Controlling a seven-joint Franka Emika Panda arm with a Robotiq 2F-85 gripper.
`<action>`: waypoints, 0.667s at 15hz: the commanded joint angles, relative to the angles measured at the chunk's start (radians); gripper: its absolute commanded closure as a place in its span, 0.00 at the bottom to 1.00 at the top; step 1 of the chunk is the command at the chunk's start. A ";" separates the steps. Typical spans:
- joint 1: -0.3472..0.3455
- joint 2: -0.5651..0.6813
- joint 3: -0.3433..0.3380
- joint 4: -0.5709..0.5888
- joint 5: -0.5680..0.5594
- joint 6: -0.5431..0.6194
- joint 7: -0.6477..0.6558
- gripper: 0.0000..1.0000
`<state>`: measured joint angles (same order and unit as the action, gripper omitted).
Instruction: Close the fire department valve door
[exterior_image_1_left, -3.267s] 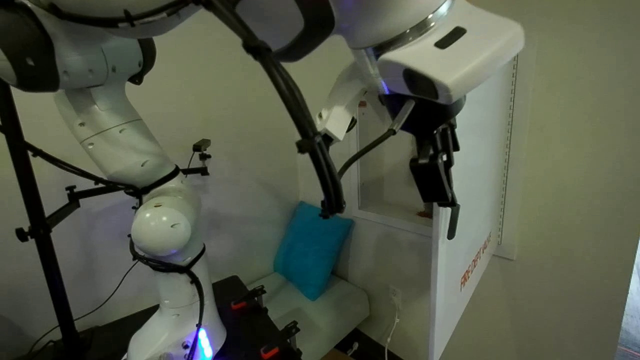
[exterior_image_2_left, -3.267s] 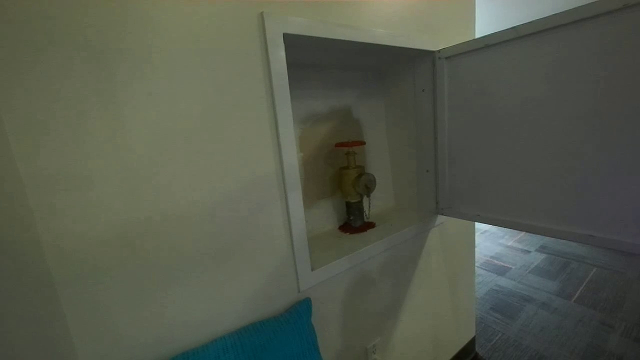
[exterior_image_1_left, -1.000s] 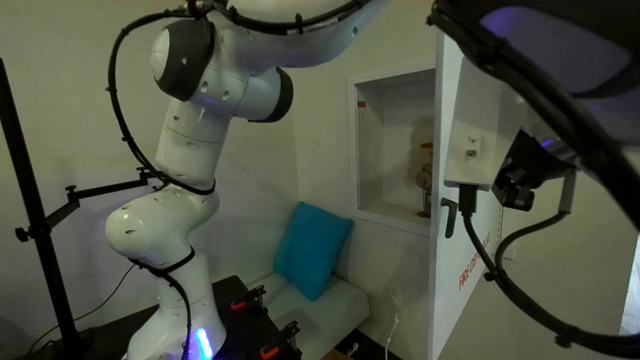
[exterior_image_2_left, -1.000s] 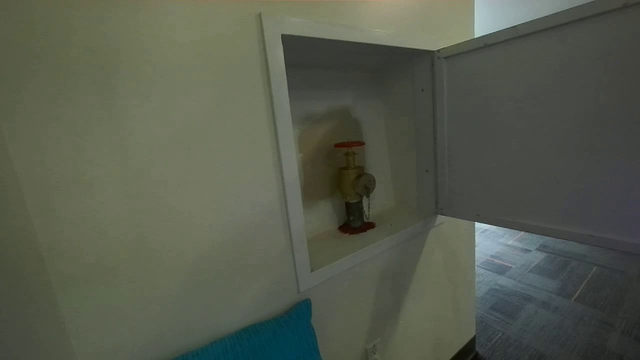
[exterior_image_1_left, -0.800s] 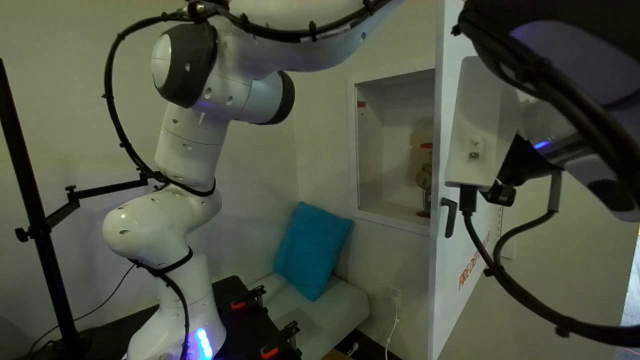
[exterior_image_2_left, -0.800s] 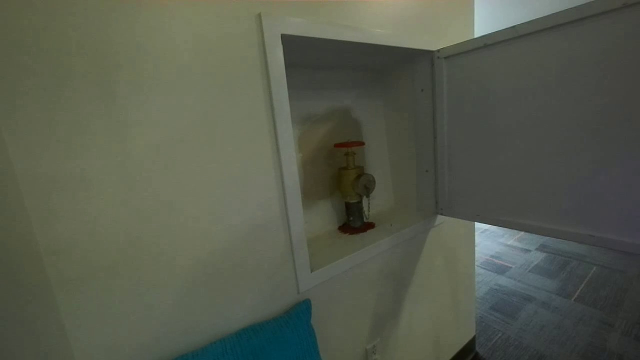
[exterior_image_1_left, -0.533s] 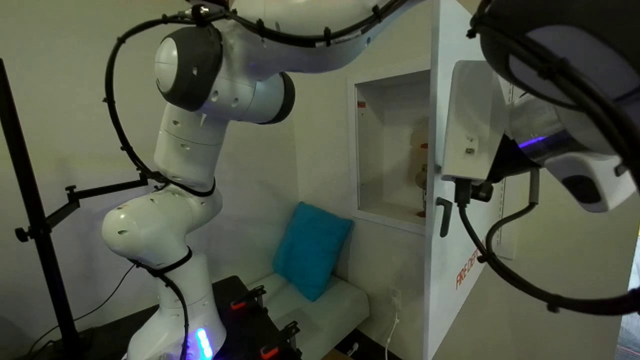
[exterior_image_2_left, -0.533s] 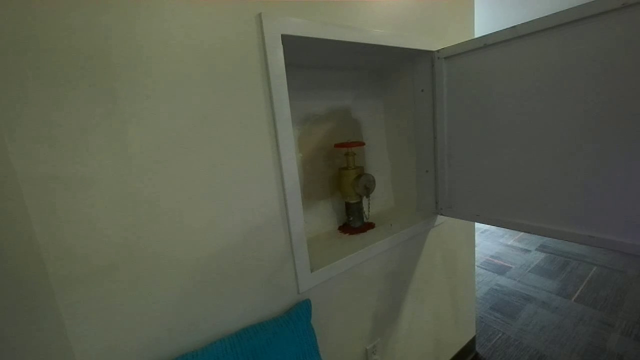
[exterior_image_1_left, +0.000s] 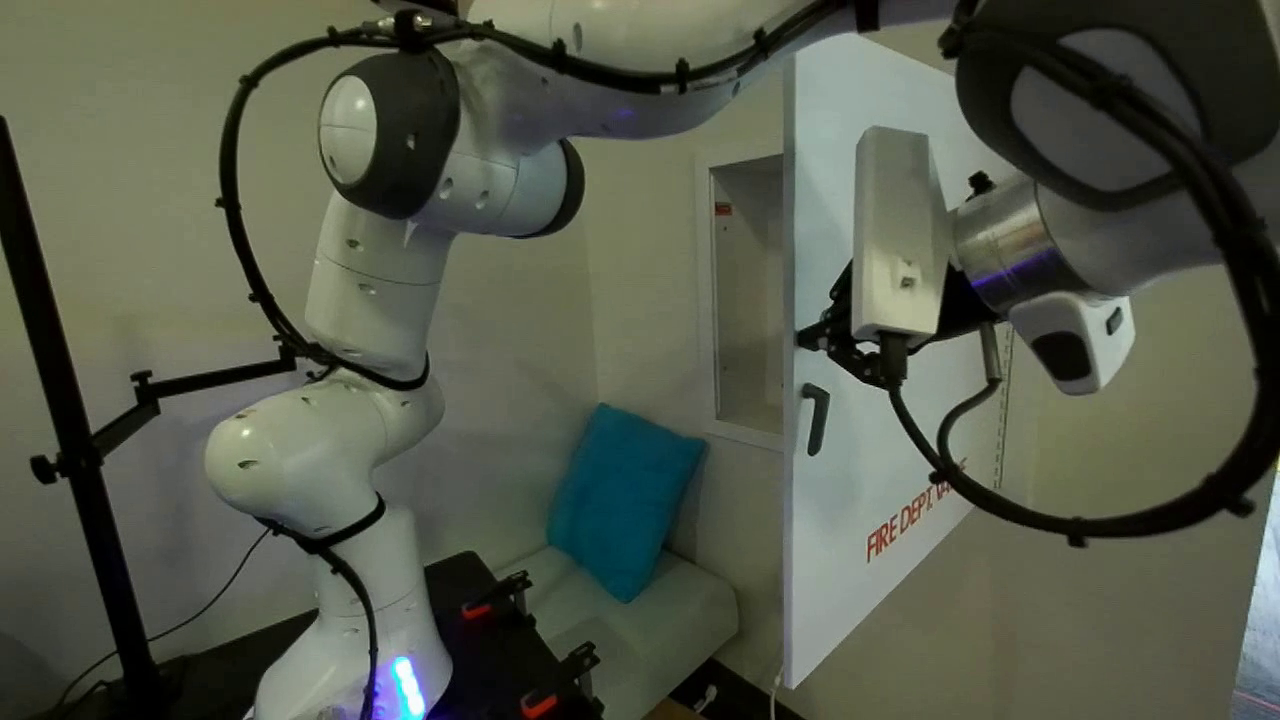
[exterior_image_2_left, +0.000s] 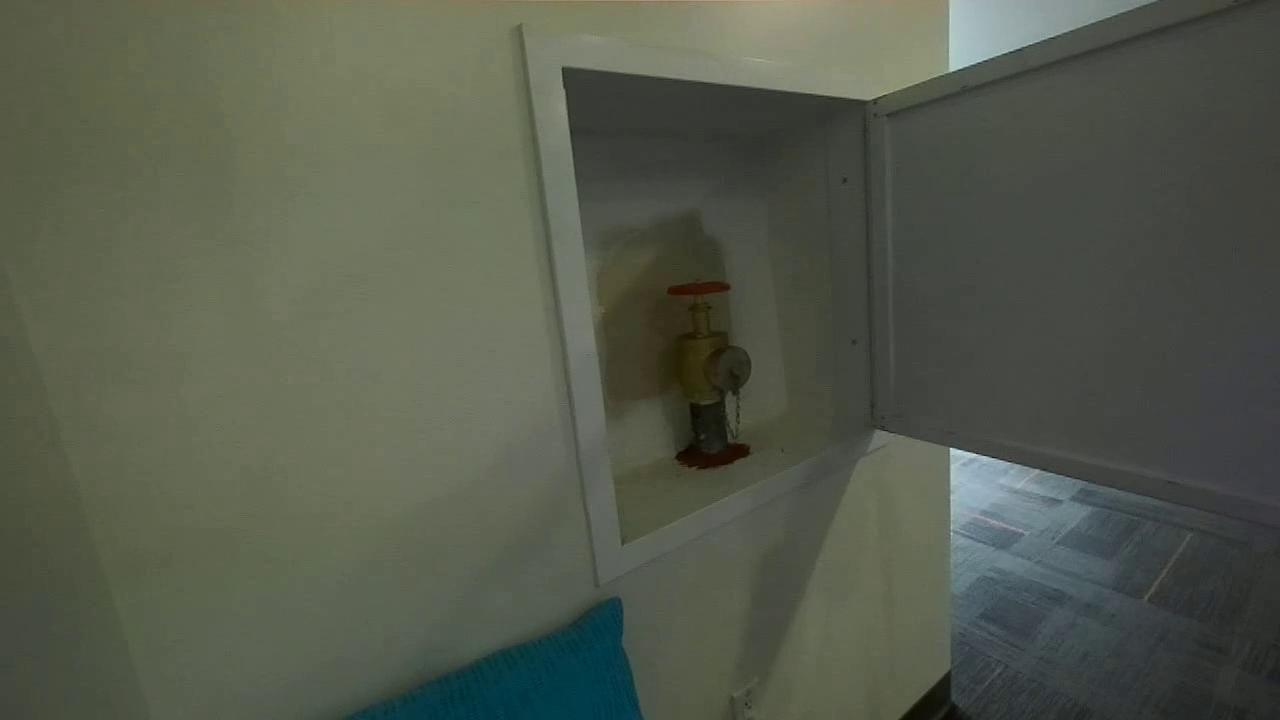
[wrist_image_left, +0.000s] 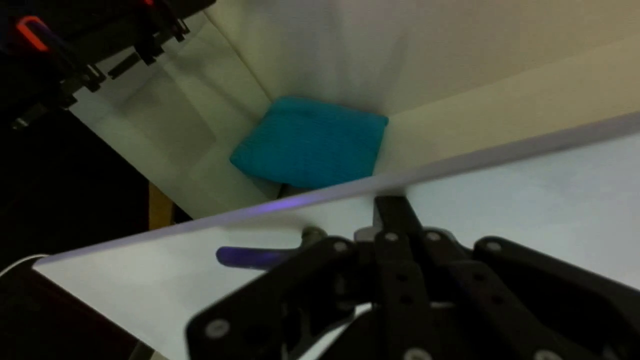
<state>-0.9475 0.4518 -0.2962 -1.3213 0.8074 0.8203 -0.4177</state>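
The fire department valve door (exterior_image_1_left: 850, 490) is a white panel with red lettering. It stands swung out from its wall recess, its inner side (exterior_image_2_left: 1080, 280) showing in an exterior view. My gripper (exterior_image_1_left: 803, 338) is shut with nothing between the fingers. Its tips appear to touch the door's lettered face near the free edge, just above the dark latch handle (exterior_image_1_left: 815, 420). In the wrist view the gripper (wrist_image_left: 392, 200) meets the white door face (wrist_image_left: 525, 200) close to its rim, with the handle (wrist_image_left: 257, 257) to the left. The lettering is partly covered by the arm's cable.
Inside the recess stands a brass valve (exterior_image_2_left: 702, 365) with a red wheel. A blue cushion (exterior_image_1_left: 625, 500) leans on a pale bench (exterior_image_1_left: 650, 640) below. A cable loop (exterior_image_1_left: 1075, 527) hangs from the wrist. Black clamps (exterior_image_1_left: 550, 690) sit at the base table's edge.
Earlier the gripper hung above the door's free edge; it has since come round to the lettered face. Over the last half second the door has swung partway toward the recess with the gripper against it.
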 joint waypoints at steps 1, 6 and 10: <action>0.055 -0.136 0.019 -0.170 -0.118 0.057 -0.130 1.00; 0.170 -0.291 0.022 -0.413 -0.155 0.242 -0.268 1.00; 0.279 -0.424 0.010 -0.613 -0.137 0.430 -0.341 1.00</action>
<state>-0.7389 0.1739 -0.2758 -1.7429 0.6735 1.1084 -0.7088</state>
